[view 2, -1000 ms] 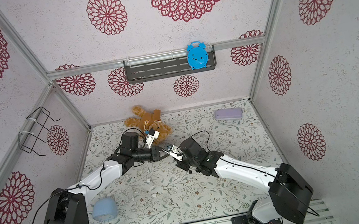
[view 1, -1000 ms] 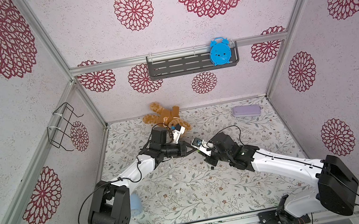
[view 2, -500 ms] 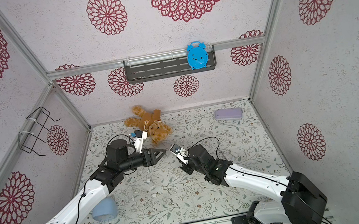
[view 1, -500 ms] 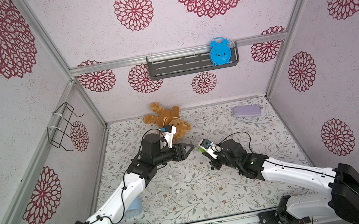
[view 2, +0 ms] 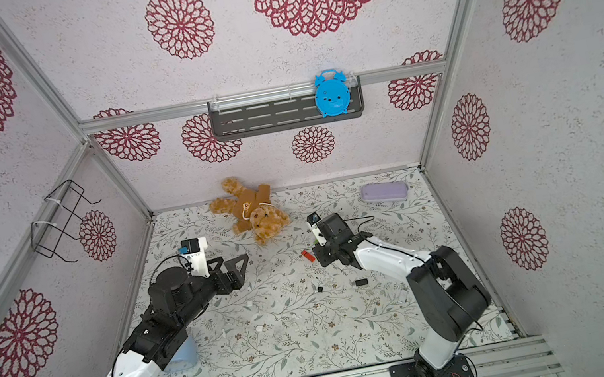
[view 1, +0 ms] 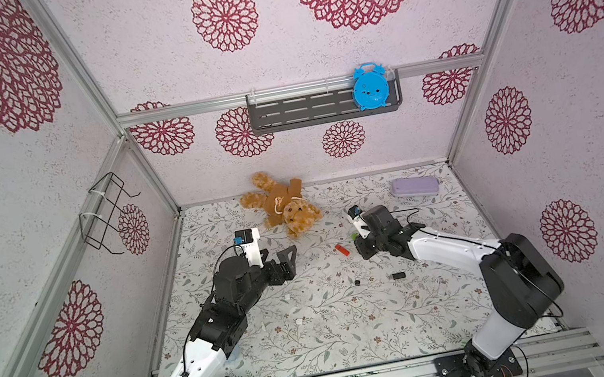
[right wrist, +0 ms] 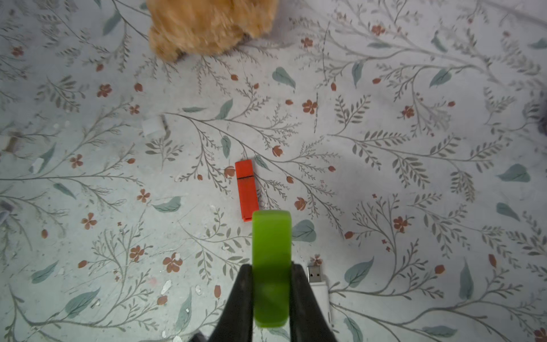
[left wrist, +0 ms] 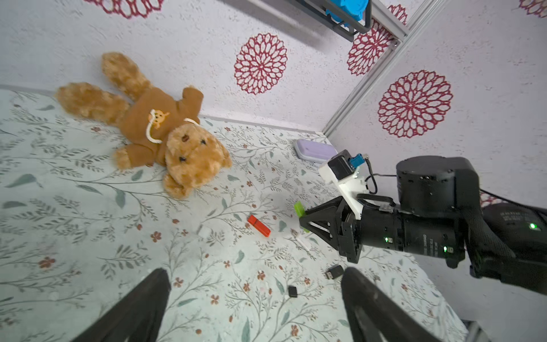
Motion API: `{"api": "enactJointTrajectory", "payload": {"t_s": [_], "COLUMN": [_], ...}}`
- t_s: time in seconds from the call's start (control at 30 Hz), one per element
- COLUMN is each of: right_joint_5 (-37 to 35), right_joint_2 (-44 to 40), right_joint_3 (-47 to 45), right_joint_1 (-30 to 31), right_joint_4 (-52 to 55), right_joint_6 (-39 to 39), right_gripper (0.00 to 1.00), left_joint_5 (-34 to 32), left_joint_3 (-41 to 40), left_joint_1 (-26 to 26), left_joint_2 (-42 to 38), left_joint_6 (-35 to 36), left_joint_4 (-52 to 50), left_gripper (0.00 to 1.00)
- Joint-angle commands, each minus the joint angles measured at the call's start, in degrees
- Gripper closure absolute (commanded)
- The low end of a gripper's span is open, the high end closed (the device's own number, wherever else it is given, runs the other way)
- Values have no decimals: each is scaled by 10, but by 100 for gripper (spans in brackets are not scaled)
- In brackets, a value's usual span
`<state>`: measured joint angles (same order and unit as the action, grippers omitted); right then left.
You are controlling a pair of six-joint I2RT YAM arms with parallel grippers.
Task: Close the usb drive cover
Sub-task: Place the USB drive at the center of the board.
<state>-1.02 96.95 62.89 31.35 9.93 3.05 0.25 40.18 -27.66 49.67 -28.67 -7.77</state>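
teddy bear (view 1: 287,209) and purple case (view 1: 414,187) lie near the back wall (view 1: 286,158).

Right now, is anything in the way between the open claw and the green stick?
Nothing visible. The open left gripper faces the green USB drive, pinched in the shut right gripper. The orange drive and small black pieces lie flat on the table, below that path.
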Motion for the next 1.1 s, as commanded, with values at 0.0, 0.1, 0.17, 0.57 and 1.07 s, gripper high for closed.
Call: {"api": "enactJointTrajectory", "payload": {"t_s": [0.0,0.1,0.17,0.57,1.07], "right_joint_5": [12,-6,-18,1,15], "right_joint_2": [58,101,111,190,130], "right_joint_3": [68,112,119,185,175], "right_joint_1": [-12,-14,-15,-23,-22], "right_joint_4": [82,105,98,153,187], "right_joint_6": [11,10,12,9,-8], "right_gripper": [86,85,84,80,61], "left_joint_5": [-56,-70,-78,-94,-77], "left_joint_3": [-10,-15,-16,-19,-13], "left_joint_1": [6,6,8,19,24], "left_joint_2": [-14,-22,-26,-10,11], "left_joint_6": [22,27,32,43,35], "left_joint_4": [-2,-5,-10,-5,0], "left_gripper": [0,3,3,3,3]}}
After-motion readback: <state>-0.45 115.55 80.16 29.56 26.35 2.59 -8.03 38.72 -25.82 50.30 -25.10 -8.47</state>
